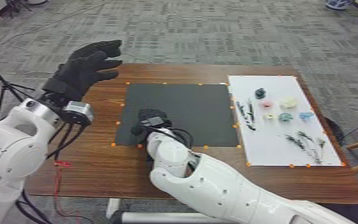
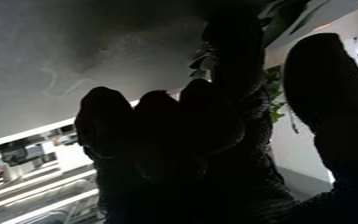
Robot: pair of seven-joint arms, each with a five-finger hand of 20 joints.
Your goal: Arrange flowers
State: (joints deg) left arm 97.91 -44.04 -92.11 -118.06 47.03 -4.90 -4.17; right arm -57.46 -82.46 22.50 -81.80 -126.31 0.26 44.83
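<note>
In the head view, my right hand [image 1: 151, 117] is low over the left part of the dark mat [image 1: 180, 95]. My left hand [image 1: 91, 67] is raised by the table's far left corner, fingers apart and relaxed, holding nothing. Pink [image 1: 266, 104], pale yellow [image 1: 288, 102], small yellow [image 1: 270, 117], teal [image 1: 286, 117] and blue flower heads [image 1: 306, 115] lie on the white mat [image 1: 269, 145], with dark leafy sprigs [image 1: 310, 146] nearer me. In the right wrist view, green leaves [image 2: 275, 95] show beside my right hand [image 2: 171, 145]; whether it holds them is unclear.
On the white mat are a small dark object [image 1: 260, 93] and long dark pieces [image 1: 244, 117] along its left side. Small orange markers edge both mats. The brown table [image 1: 87, 170] extends around them, with a chair at the right edge.
</note>
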